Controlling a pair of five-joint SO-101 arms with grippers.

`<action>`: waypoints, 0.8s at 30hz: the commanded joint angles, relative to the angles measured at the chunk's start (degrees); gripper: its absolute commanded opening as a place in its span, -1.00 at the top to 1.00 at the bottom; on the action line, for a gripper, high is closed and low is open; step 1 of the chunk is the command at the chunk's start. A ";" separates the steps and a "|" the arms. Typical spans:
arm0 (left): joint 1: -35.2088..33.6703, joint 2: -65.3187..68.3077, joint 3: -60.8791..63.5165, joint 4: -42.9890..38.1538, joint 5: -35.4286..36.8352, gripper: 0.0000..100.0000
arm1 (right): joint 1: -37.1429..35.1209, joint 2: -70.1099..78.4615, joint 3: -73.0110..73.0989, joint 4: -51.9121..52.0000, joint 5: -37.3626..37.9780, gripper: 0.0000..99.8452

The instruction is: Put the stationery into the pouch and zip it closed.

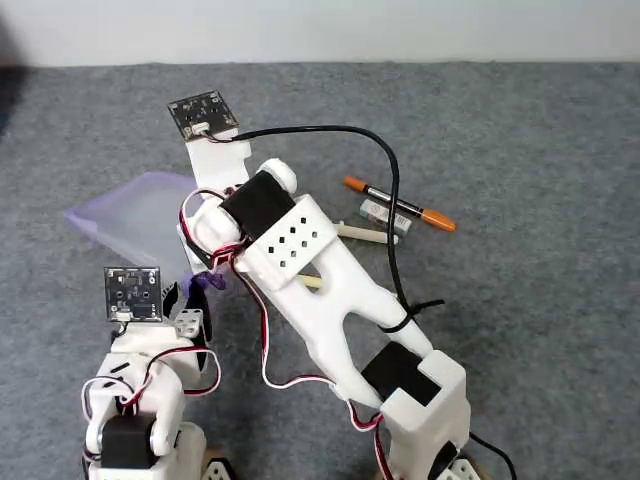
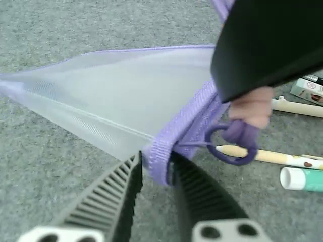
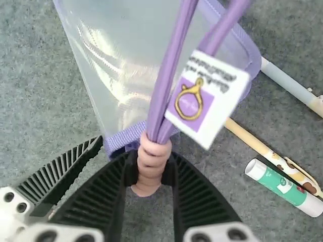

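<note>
A see-through pouch (image 1: 140, 215) with purple trim lies at the left, its body (image 2: 111, 96) lifted at the near end. My left gripper (image 2: 155, 165) is closing on the purple end tab of the pouch (image 2: 157, 156). My right gripper (image 3: 150, 162) is shut on the pink zipper pull (image 3: 150, 159), from which a purple cord and a paper tag (image 3: 204, 98) hang. In the high view the left gripper (image 1: 195, 290) sits just below the right gripper (image 1: 205, 238). On the carpet beside the pouch lie a pencil (image 3: 252, 141), a green-and-white tube (image 3: 282, 184), a cream pen (image 1: 365, 233), an eraser (image 1: 385, 212) and an orange-capped marker (image 1: 400, 203).
Grey carpet covers the table. The right arm's white body (image 1: 330, 290) slants across the middle, hiding part of the pencil (image 1: 310, 281). Its black cable (image 1: 390, 200) arcs over the marker and eraser. Open carpet stretches to the right and far side.
</note>
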 commanded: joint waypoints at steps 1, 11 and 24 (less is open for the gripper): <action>-0.53 -0.62 -0.57 -1.58 -2.55 0.97 | -0.40 -4.70 -2.99 2.33 -0.53 0.98; -5.45 -0.62 -0.66 -2.11 -3.96 0.98 | 8.84 -6.46 -2.99 2.33 -0.53 0.98; -11.52 -0.62 -0.57 -0.18 -4.22 0.98 | 25.54 -6.29 -2.73 2.42 -0.26 0.98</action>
